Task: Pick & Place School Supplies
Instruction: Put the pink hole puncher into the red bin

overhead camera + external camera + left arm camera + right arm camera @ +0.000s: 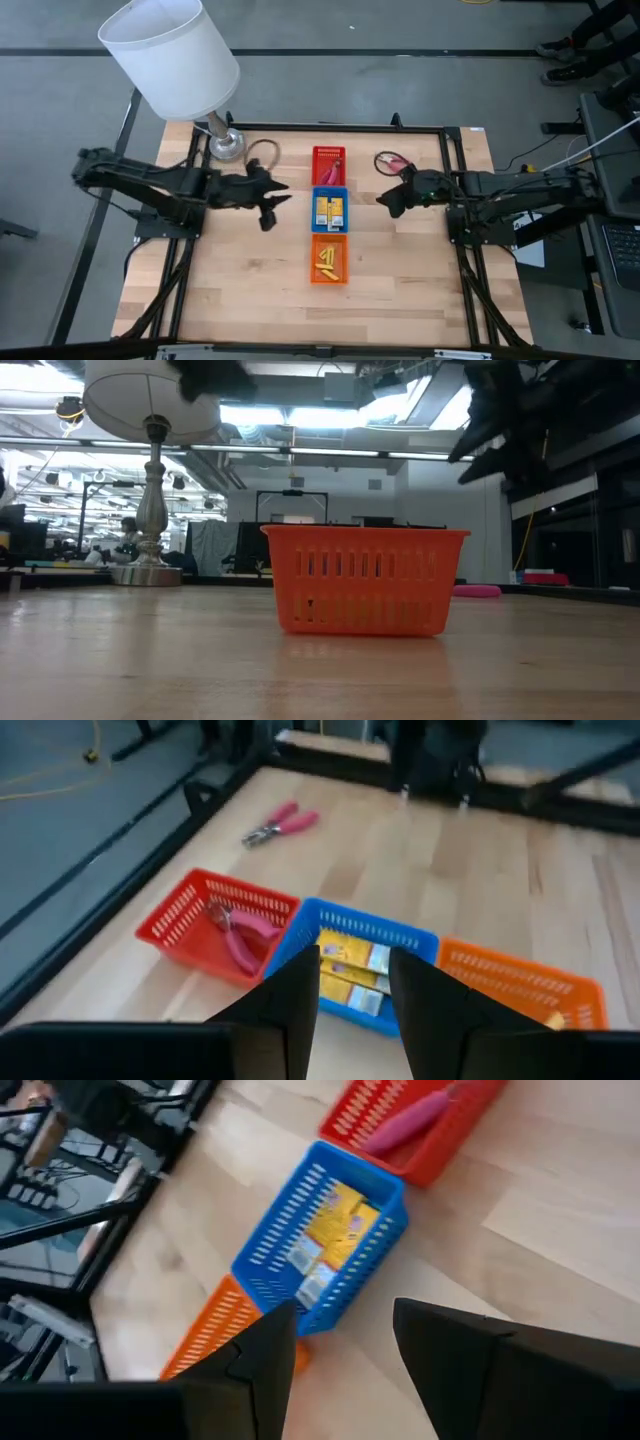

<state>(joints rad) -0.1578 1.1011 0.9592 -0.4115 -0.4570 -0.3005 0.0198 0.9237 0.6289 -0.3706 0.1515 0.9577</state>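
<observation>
One pair of pink-handled pliers (391,162) is lying loose on the bare wood toward the table's far right corner, apparently the last of the school supplies waiting to be sorted. A second pink-handled pair (236,933) is resting inside the red tray (328,152), yellow packets (331,211) with dark marks are sitting in the blue tray (318,194), and short yellow sticks (328,263) are lying in the orange tray (317,276). The three trays are standing end to end in a column down the table's middle, red farthest back and orange nearest the front, which suggests each kind of item is being given its own bin.

The right gripper (385,201) is hanging above the table just right of the blue tray, near the loose pliers and between them and the trays. Its fingers (455,1345) are standing apart with nothing between them, a stance that would suit reaching for that tool. The left gripper (277,200) is hovering on the other side of the column, just left of the blue tray. Its fingers (300,1000) are likewise spread with only a narrow gap and carrying nothing, so it seems to be waiting.

A white-shaded lamp (175,55) is standing at the far left corner, well clear of the trays. From table height the orange tray is blocking the other two, so their contents cannot be judged from there.
</observation>
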